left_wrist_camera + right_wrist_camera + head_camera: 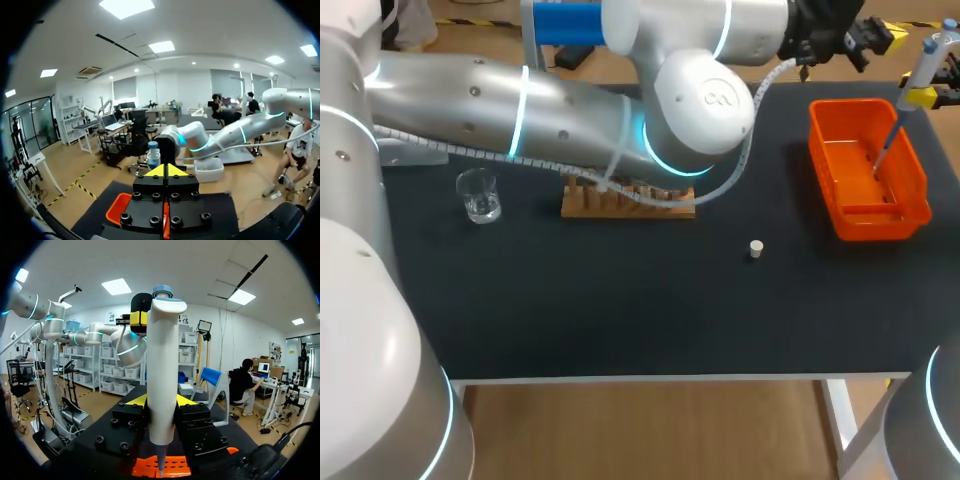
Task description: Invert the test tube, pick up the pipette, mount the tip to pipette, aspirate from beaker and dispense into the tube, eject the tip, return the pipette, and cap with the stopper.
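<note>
Over the black table (620, 320), the right gripper (161, 401) clamped the white, blue-capped pipette (162, 365) above the orange plastic bin (917, 180). If it drifted sideways, its tip (885, 155) might miss on ejection. The left gripper (166, 171) was closed, seemingly empty.

left arm (570, 100): one small grey sign sits on its round white joint cap (705, 98). The sign looks like a loop lying on its side. It is a drawing, with no letters in it.
pipette (162, 365): the white side that shows is plain.
beaker (478, 195): too small to tell if it has marks.
words and numbers on the table things: none can be read.
</note>
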Robot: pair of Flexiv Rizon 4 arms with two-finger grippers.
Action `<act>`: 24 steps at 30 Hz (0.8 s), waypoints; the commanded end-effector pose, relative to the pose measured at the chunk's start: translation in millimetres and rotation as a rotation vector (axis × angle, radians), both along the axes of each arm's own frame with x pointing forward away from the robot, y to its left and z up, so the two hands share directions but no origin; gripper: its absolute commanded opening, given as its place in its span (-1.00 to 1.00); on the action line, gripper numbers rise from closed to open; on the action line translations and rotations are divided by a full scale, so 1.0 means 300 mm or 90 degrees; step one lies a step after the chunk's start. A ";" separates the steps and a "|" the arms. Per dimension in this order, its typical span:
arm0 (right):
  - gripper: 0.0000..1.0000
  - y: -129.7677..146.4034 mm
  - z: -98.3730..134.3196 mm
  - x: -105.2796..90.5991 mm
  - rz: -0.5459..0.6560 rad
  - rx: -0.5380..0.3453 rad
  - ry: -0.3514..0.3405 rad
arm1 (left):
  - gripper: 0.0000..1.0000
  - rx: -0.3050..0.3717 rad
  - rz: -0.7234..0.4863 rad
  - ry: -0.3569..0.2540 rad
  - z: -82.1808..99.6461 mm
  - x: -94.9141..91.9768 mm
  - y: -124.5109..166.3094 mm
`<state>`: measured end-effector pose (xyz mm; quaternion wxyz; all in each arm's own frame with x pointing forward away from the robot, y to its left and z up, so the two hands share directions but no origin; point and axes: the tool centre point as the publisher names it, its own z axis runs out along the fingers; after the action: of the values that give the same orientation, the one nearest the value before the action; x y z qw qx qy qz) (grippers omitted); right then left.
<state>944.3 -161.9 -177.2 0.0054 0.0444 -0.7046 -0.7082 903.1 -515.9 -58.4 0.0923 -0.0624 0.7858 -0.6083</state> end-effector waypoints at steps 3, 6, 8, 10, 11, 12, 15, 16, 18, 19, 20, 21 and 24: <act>-1.00 -0.004 -0.001 0.005 0.003 -0.001 0.000 | -1.00 -0.048 -0.015 -0.007 -0.010 0.041 -0.072; -1.00 -0.004 -0.001 0.005 0.003 -0.001 0.000 | -1.00 -0.054 -0.020 -0.007 -0.013 0.048 -0.095; -1.00 -0.004 -0.001 0.005 0.003 -0.001 0.000 | -1.00 -0.056 -0.021 -0.006 -0.018 0.051 -0.107; -1.00 -0.004 -0.001 0.005 0.003 -0.001 0.000 | -1.00 -0.060 -0.025 -0.004 -0.021 0.053 -0.116; -1.00 -0.004 -0.001 0.005 0.003 -0.001 0.000 | -1.00 -0.062 -0.027 -0.005 -0.021 0.054 -0.120; -1.00 -0.004 -0.001 0.005 0.003 -0.001 0.000 | -1.00 -0.063 -0.028 -0.005 -0.022 0.055 -0.122; -1.00 -0.004 -0.001 0.005 0.003 -0.001 0.000 | -1.00 -0.069 -0.028 -0.008 -0.023 0.056 -0.121; -1.00 -0.004 -0.001 0.005 0.003 -0.001 0.000 | -1.00 -0.070 -0.028 -0.008 -0.023 0.057 -0.120; -1.00 -0.004 -0.001 0.005 0.003 -0.001 0.000 | -1.00 -0.074 -0.025 -0.011 -0.022 0.058 -0.113; -1.00 -0.004 -0.001 0.005 0.003 -0.001 0.000 | -1.00 -0.077 -0.023 -0.013 -0.022 0.058 -0.111; -1.00 -0.004 -0.001 0.005 0.003 -0.001 0.000 | -1.00 -0.081 -0.022 -0.014 -0.021 0.059 -0.108; -1.00 -0.004 -0.001 0.005 0.003 -0.001 0.000 | -1.00 -0.082 -0.022 -0.015 -0.021 0.059 -0.107; -1.00 -0.004 -0.001 0.005 0.003 -0.001 0.000 | -1.00 -0.086 -0.023 -0.017 -0.021 0.061 -0.108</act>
<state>944.3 -161.9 -177.2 0.0054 0.0444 -0.7046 -0.7082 919.6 -549.6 -60.8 0.0861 -0.0558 0.7900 -0.6044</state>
